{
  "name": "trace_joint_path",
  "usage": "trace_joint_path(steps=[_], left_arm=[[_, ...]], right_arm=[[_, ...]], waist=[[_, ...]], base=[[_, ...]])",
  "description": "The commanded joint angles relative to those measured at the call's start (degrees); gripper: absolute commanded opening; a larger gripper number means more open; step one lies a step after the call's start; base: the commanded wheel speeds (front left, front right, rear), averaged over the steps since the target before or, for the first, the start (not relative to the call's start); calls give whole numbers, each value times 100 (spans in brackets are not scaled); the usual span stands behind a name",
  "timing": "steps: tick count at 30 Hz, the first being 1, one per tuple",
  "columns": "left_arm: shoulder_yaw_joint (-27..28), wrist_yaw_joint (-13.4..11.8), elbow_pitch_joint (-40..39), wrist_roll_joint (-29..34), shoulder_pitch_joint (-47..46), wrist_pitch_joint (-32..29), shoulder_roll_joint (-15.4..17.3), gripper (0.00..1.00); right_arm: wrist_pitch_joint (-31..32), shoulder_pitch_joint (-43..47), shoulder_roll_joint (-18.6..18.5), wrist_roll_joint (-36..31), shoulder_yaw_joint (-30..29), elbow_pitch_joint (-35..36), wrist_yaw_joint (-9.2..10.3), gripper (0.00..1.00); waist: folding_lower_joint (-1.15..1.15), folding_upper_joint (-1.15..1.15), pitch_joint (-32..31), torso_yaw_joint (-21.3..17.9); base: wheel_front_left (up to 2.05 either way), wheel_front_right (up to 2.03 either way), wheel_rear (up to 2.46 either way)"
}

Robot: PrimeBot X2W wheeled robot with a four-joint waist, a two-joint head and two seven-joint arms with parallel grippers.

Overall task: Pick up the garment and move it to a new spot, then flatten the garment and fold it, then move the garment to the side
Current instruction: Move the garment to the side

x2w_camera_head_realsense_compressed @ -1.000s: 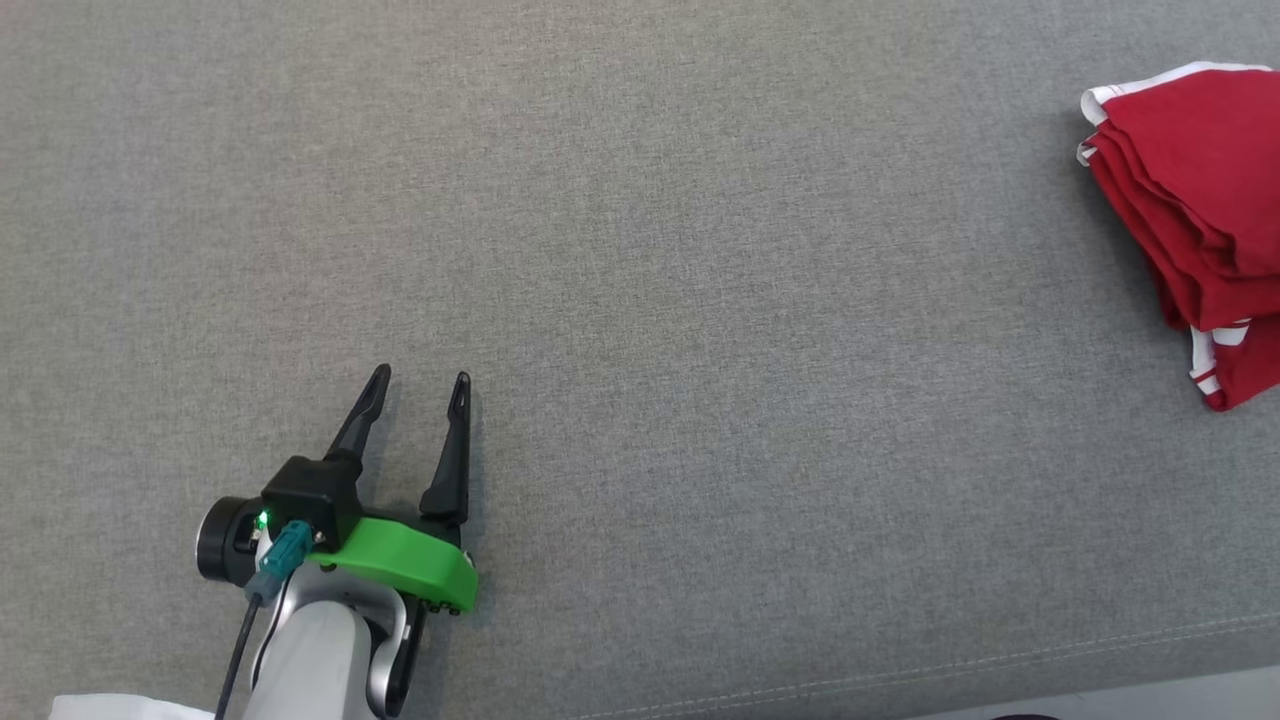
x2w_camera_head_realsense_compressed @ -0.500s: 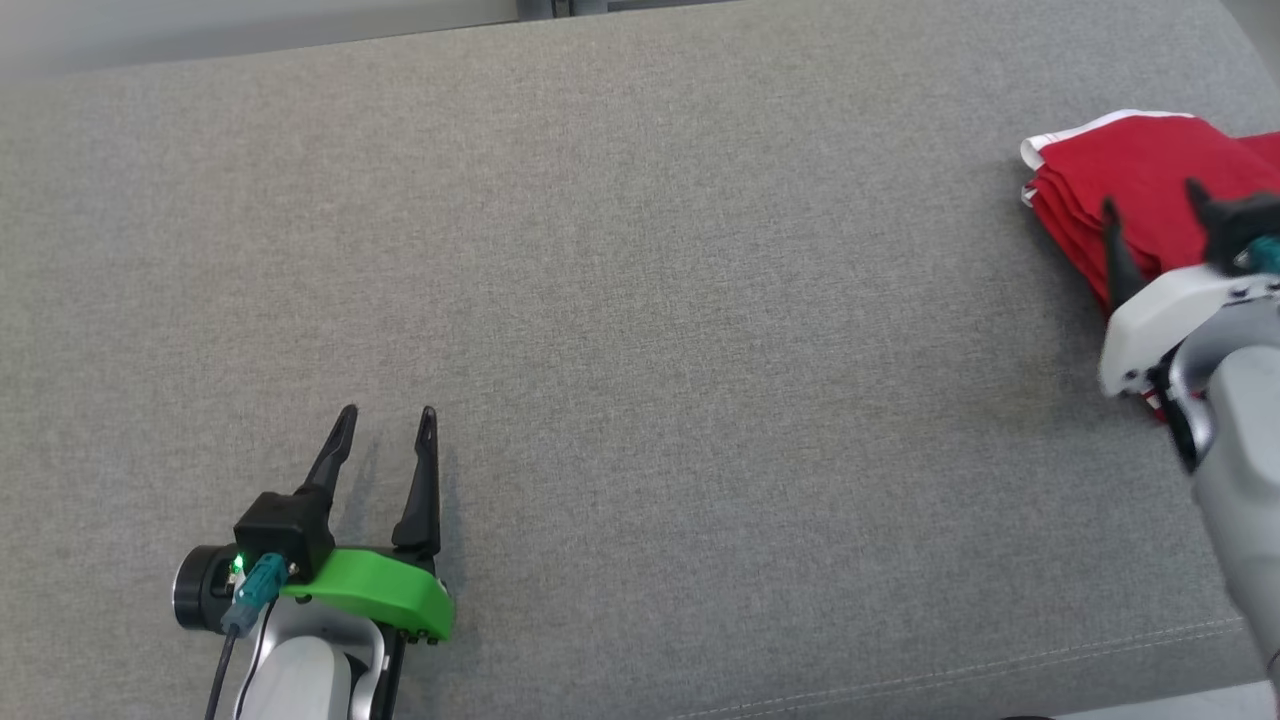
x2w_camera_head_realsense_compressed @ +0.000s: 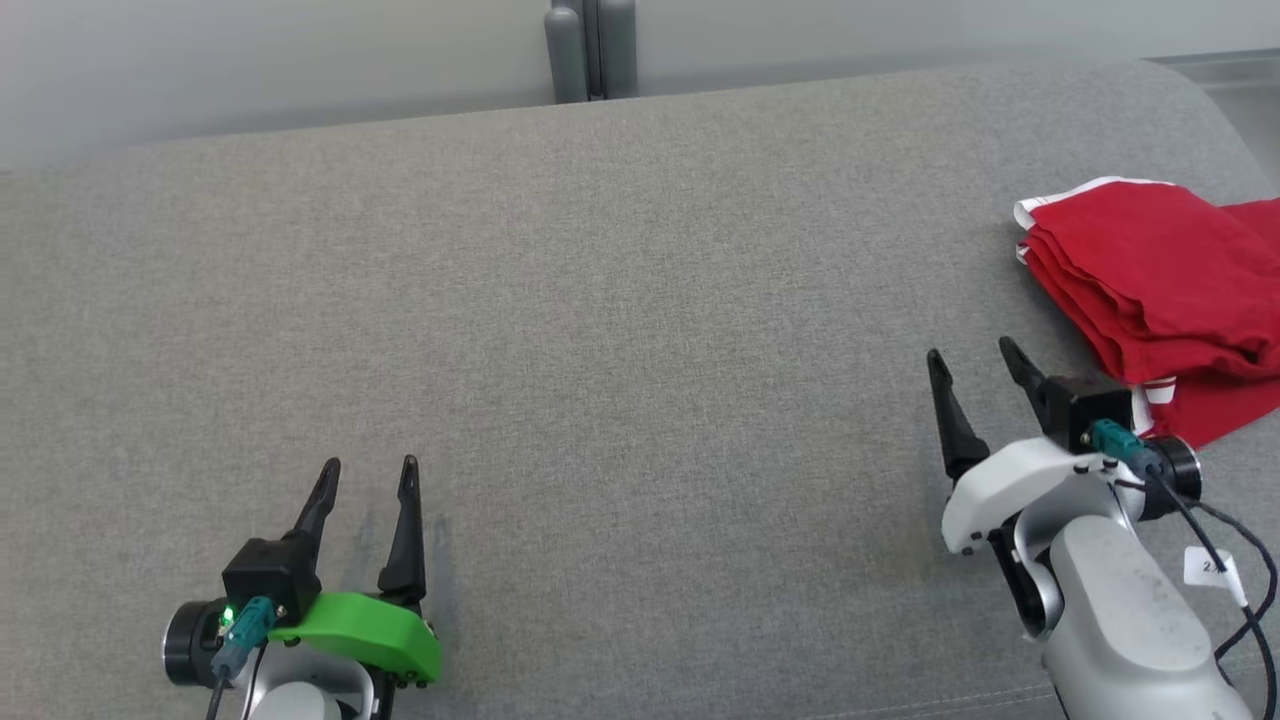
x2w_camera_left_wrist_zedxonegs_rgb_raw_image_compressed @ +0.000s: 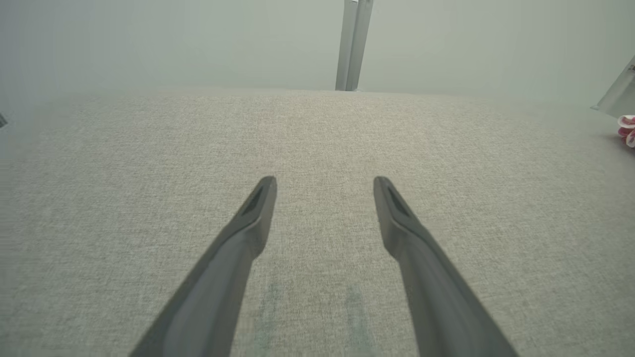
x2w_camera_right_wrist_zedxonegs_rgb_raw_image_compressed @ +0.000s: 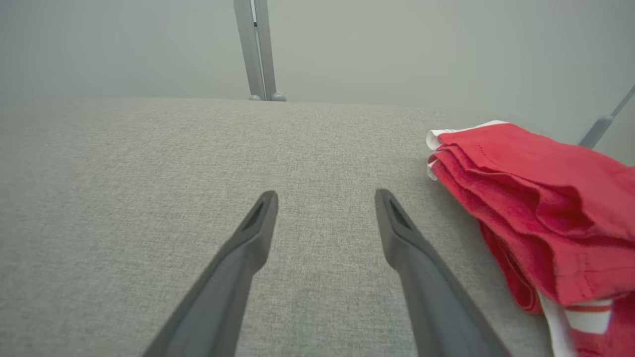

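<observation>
Looking down from the head: worktop (x2w_camera_head_realsense_compressed: 640, 300) covered in grey woven fabric, with a rounded far edge against a pale wall (x2w_camera_head_realsense_compressed: 250, 60). A grey post (x2w_camera_head_realsense_compressed: 590, 50) stands behind that edge, near the middle. The folded red garment (x2w_camera_head_realsense_compressed: 1140, 270) with white trim lies at the right end, close to the rounded corner. Wide bare fabric runs from it to the left end. At lower left, the left gripper (x2w_camera_head_realsense_compressed: 369, 464) has its fingers spread with nothing between them. At lower right, the right gripper (x2w_camera_head_realsense_compressed: 969, 349) is spread and empty too, just beside the garment's near edge. White tag (x2w_camera_head_realsense_compressed: 1210, 567) on the right wrist cable (x2w_camera_head_realsense_compressed: 1250, 600): print too small to read.

Left wrist: fingers wide apart over bare fabric, with the far edge and post ahead. A red-and-white scrap shows at the right margin.

Right wrist: fingers apart, empty. The garment lies near the finger on that view's right, clear of it, with its layers stacked and a white hem showing.
</observation>
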State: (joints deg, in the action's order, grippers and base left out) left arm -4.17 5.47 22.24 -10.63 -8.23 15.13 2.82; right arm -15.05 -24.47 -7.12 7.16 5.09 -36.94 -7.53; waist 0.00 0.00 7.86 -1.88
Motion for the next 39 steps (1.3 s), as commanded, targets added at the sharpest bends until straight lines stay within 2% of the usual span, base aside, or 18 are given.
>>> trace_joint_path(steps=[1,4,12,29,39], left_arm=[[23,-39,3,-31,103,-6,22,100],[77,-74,9,-53,181,-6,22,100],[325,-102,134,36,324,-6,23,100],[557,-130,162,-36,549,-6,23,100],[570,-74,139,-186,621,-6,23,100]], right_arm=[[-14,124,26,-38,-60,81,10,100],[-14,349,211,120,-113,196,10,100],[-14,646,328,-5,-16,438,10,100],[-15,1080,380,-249,16,960,10,100],[-15,1194,413,-218,-74,902,10,100]], waist=[[0,0,-132,54],[0,0,-255,52],[0,0,-528,-50],[0,0,-798,-125],[0,0,-879,-142]], base=[[0,0,0],[0,0,0],[0,0,0],[0,0,0],[0,0,0]])
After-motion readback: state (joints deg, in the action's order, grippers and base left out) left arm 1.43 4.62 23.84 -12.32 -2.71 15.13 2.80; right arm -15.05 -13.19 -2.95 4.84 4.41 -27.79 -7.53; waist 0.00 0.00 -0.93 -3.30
